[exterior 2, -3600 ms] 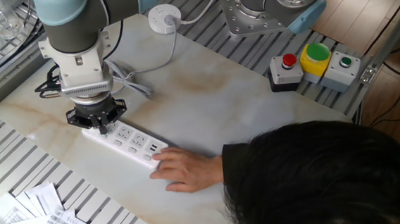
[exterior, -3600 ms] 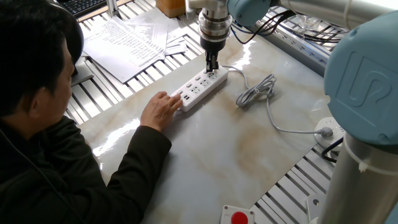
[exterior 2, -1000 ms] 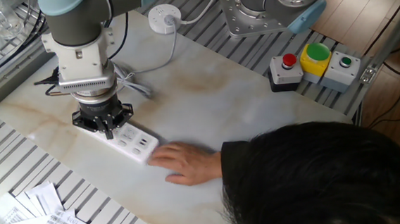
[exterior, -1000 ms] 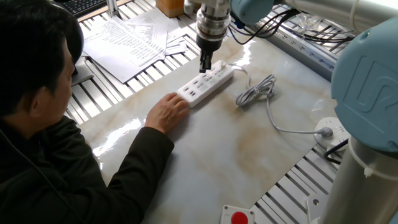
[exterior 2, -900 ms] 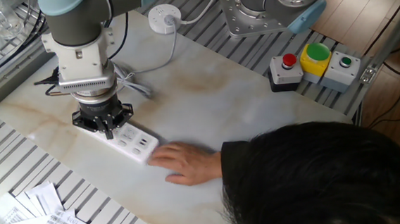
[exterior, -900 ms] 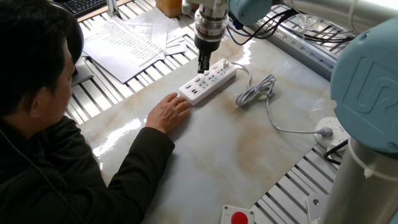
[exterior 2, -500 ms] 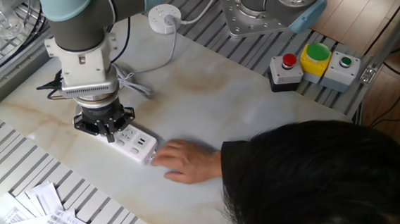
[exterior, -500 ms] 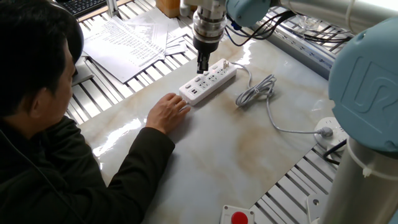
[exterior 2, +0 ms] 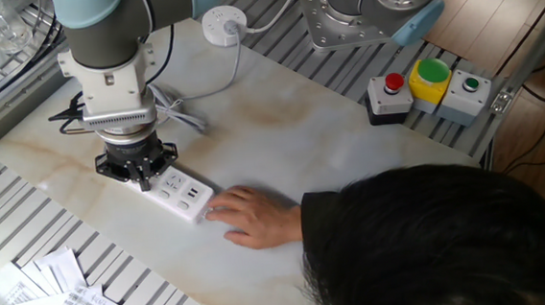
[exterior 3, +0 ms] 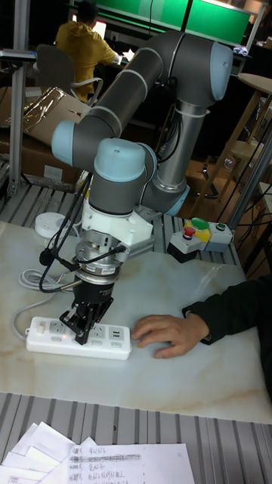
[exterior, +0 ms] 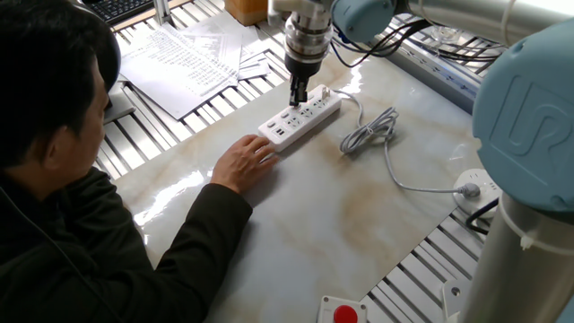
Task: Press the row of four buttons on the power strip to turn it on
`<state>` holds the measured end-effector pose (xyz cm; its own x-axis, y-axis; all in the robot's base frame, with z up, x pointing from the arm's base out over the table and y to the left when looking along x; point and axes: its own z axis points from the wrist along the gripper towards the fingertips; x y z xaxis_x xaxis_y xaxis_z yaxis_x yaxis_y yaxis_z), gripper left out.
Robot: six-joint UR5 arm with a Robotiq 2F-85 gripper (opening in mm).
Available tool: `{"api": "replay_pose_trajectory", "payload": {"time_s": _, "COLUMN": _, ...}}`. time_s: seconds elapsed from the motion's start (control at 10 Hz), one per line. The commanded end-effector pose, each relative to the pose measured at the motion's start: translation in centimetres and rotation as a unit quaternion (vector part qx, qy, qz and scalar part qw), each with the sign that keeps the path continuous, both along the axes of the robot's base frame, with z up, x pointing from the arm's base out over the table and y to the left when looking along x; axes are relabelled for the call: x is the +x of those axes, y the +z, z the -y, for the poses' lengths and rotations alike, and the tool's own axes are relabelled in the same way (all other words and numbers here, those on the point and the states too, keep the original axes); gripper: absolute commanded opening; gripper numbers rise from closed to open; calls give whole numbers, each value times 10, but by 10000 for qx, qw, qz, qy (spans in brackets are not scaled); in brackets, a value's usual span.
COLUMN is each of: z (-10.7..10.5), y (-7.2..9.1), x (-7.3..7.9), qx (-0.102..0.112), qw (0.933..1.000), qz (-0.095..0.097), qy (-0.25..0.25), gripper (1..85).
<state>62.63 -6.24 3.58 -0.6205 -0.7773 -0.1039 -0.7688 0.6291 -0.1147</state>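
The power strip (exterior: 309, 117) is a long white bar lying slantwise on the marble table, and it also shows in the other fixed view (exterior 2: 188, 196) and the tall view (exterior 3: 115, 339). My gripper (exterior: 297, 99) points straight down, its fingers closed into one dark tip on the strip's long edge that faces the papers, about mid-length. The same gripper (exterior 2: 143, 182) (exterior 3: 81, 333) hides the middle of the strip. The row of four buttons is too small to make out. A person's hand (exterior: 240, 161) rests flat at the USB end.
The strip's white cable (exterior: 369, 133) lies coiled to the right and runs to a round socket puck (exterior: 468, 190). Papers (exterior: 188, 63) cover the slatted edge at the back left. A box of coloured push-buttons (exterior 2: 427, 89) stands at the table's side. The person's arm (exterior 3: 227, 310) reaches in.
Since 3.6 s ago the strip has slid a little away from the hand, and the gripper now stands nearer its middle. Over the last half second the tip came slightly down onto the strip.
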Motion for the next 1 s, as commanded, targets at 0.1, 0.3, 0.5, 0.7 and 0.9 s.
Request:
{"api": "replay_pose_trajectory", "payload": {"time_s": 0.1, "z": 3, "y": -14, "x": 3, "qx": 130, "qw": 9998, "qz": 126, "qy": 26, "gripper": 10}}
{"api": "replay_pose_trajectory", "payload": {"time_s": 0.3, "z": 0, "y": -18, "x": 2, "qx": 165, "qw": 9997, "qz": 194, "qy": 1, "gripper": 10}}
{"api": "replay_pose_trajectory", "payload": {"time_s": 0.5, "z": 2, "y": 2, "x": -11, "qx": 154, "qw": 9999, "qz": 1, "qy": -70, "gripper": 10}}
{"api": "replay_pose_trajectory", "payload": {"time_s": 0.7, "z": 3, "y": 30, "x": -20, "qx": 22, "qw": 9996, "qz": -159, "qy": -222, "gripper": 10}}
{"api": "replay_pose_trajectory", "payload": {"time_s": 0.9, "z": -13, "y": 23, "x": -11, "qx": 162, "qw": 9994, "qz": -94, "qy": -274, "gripper": 10}}
